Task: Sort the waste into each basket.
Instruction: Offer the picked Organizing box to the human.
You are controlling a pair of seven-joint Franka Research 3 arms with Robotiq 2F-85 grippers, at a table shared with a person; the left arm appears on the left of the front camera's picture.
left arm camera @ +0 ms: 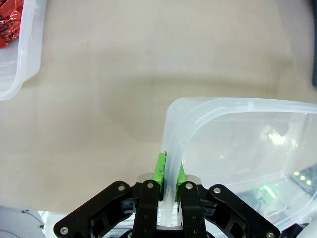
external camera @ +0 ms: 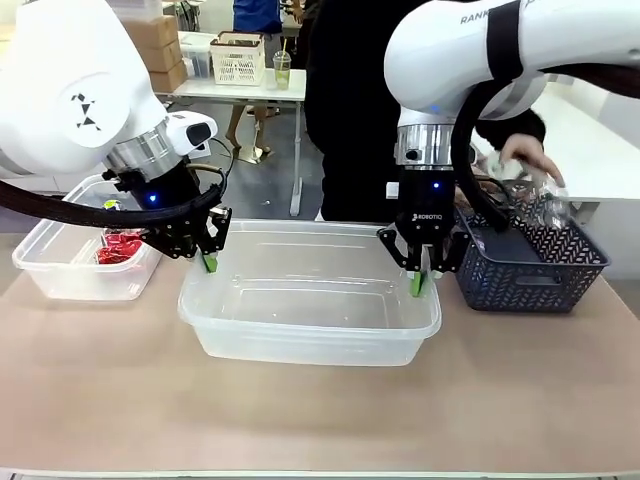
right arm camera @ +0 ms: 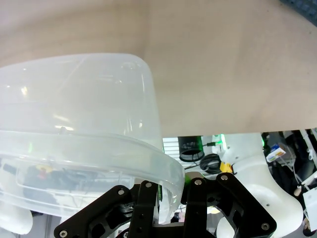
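Two grippers, one tub: left gripper [external camera: 210, 262] is clamped on the left rim of the middle tub [external camera: 300, 345], and right gripper [external camera: 418, 283] is clamped on its right rim, so the tub spans the gap between the two sets of jaws. Left wrist view confirms it: green pads [left arm camera: 159, 171] nearly together, only the rolled rim sandwiched between them, tub wall curving away ahead and to the right of the jaws. Right wrist view, same story: rim passes straight through the jaws with the fingers closed tight on it, tub body off to the jaws' left, bare table [right arm camera: 223, 74] ahead of them. Can't tell whether the tub's base is on the table or just off it. Side tub [external camera: 60, 275] sits outboard of the left jaws, apart from the middle tub, with red wrappers [external camera: 120, 248] inside; in the left wrist view it is ahead and far to the left of the jaws. Dark lattice basket [external camera: 530, 270] sits just outboard of the right jaws, beside the middle tub's right end. Person's hand [external camera: 525, 155] is above that basket, beyond the right jaws, next to a clear item [external camera: 548, 205] too blurred to name.
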